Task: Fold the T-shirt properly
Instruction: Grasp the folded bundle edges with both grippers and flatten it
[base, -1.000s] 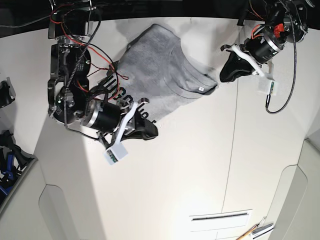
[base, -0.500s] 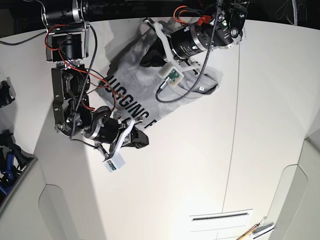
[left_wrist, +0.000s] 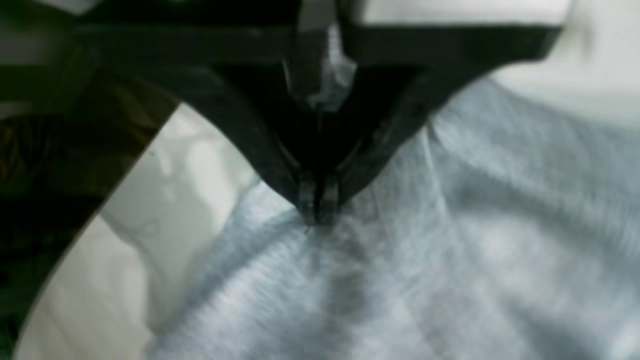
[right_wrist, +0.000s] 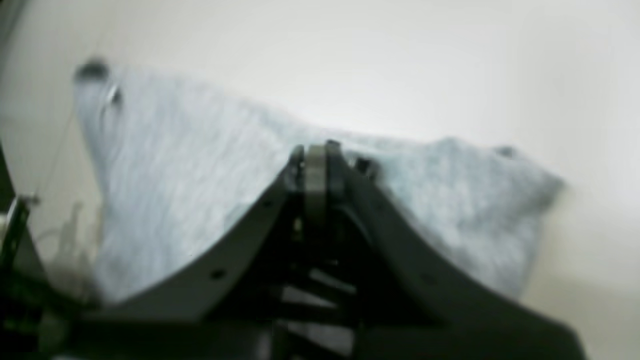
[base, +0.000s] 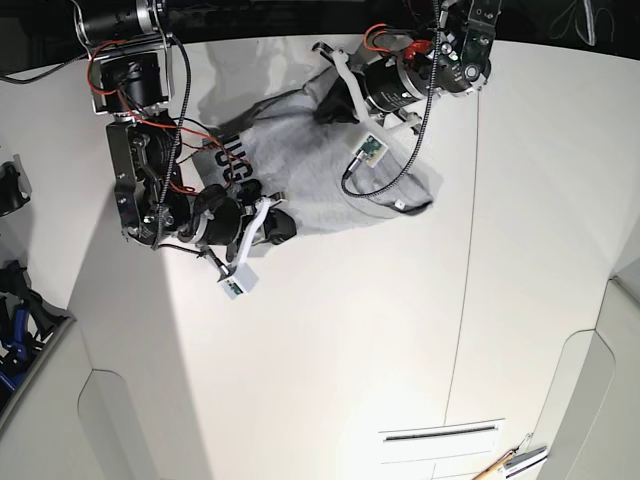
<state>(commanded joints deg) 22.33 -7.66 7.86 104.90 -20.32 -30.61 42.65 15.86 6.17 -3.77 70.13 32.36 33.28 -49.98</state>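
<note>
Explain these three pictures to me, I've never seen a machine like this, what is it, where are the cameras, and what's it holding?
This is a robot with two arms working at a white table. One picture looks down from above; the other two come from small cameras on each wrist, looking along the pincers. On the table lies a grey T-shirt with black lettering, partly bunched. The left end effector, on the overhead picture's right side, is pinched shut on the shirt's far edge; its wrist camera shows the closed tips biting the cloth. The right end effector grips the near edge, also closed on fabric. Both close-ups are blurry.
</note>
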